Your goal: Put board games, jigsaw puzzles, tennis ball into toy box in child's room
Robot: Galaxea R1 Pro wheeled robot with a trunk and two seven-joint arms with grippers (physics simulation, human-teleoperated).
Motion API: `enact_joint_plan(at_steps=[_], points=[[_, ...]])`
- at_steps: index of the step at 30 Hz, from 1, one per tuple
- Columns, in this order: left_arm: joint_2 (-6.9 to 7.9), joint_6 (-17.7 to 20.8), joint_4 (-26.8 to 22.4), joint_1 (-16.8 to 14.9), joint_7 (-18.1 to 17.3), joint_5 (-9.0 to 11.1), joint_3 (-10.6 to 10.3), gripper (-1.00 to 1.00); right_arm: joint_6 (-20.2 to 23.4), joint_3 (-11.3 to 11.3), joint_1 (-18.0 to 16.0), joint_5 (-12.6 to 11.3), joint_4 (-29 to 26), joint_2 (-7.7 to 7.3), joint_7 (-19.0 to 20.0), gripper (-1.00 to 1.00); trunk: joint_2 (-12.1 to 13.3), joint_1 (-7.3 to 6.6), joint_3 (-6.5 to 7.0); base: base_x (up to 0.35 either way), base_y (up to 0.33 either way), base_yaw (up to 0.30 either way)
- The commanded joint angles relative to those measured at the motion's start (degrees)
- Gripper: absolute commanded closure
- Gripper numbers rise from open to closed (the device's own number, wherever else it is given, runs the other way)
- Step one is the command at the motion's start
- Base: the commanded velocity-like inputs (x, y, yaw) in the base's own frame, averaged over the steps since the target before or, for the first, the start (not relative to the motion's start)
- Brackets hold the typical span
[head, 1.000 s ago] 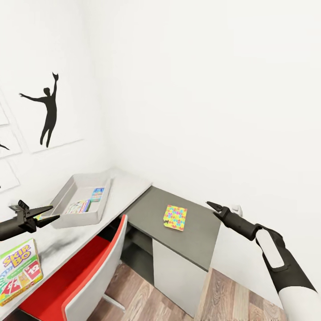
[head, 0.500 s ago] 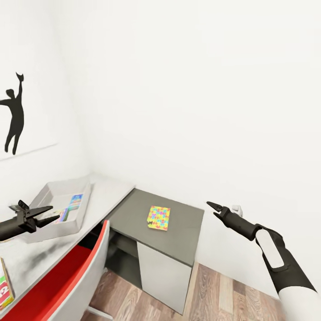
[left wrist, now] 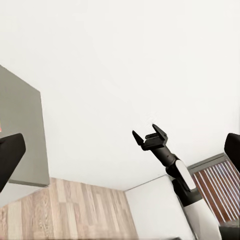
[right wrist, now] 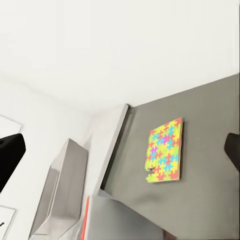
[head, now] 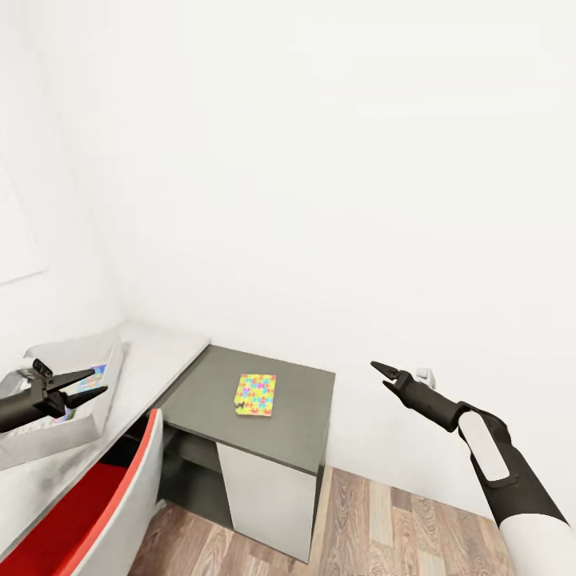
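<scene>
Now, at the far left of the head view, the left gripper hangs over the toy box; its two fingers are spread a little and hold nothing. The toy box stands on the pale table and there are colourful flat things inside it, which I cannot name for sure.

Further to the right, the jigsaw puzzle lies flat on the low dark grey cabinet, near the middle of its top. It touches no gripper. Its slightly longer side seems to run away from the robot, toward the wall.

At the right, the right gripper hovers in the air beyond the cabinet's right edge, with nothing between its fingers. They are apart, as the left wrist view shows more clearly. The puzzle lies to the left of this gripper and lower, and the right wrist view looks straight at it.

I judge that the right arm is somewhat nearer to the puzzle, though not by much. It would need to move left and down, and a thin flat panel may be hard to pinch from above.
</scene>
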Motion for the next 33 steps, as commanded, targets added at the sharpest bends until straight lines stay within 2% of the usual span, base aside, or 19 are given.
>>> enact_joint_plan(at_steps=[1,24,28,33], points=[[0.03,0.61,-0.03,-0.02,-0.21,0.03,-0.03,-1.00,0.40,-0.10,-0.08,-0.13,0.02,0.02,0.08,-1.00,-0.13,0.04,-0.10,0.000,0.000,-0.277],[0.00,0.62,-0.03,-0.02,-0.21,-0.08,-0.05,-1.00,-0.74,-0.09,-0.08,-0.07,0.10,0.03,-0.05,-1.00,-0.13,0.04,0.72,0.000,0.000,-0.277],[-0.04,0.64,-0.03,-0.02,-0.21,-0.14,-0.09,-1.00,-0.74,-0.06,-0.08,-0.06,0.10,0.03,-1.48,-1.00,-0.13,0.04,0.86,0.000,0.000,-0.270],[-0.19,0.74,0.03,-0.02,-0.21,-0.30,-0.04,-1.00,-0.74,0.07,-0.08,-0.05,0.04,0.03,-5.32,-1.00,-0.13,0.04,1.02,0.000,0.000,-0.224]])
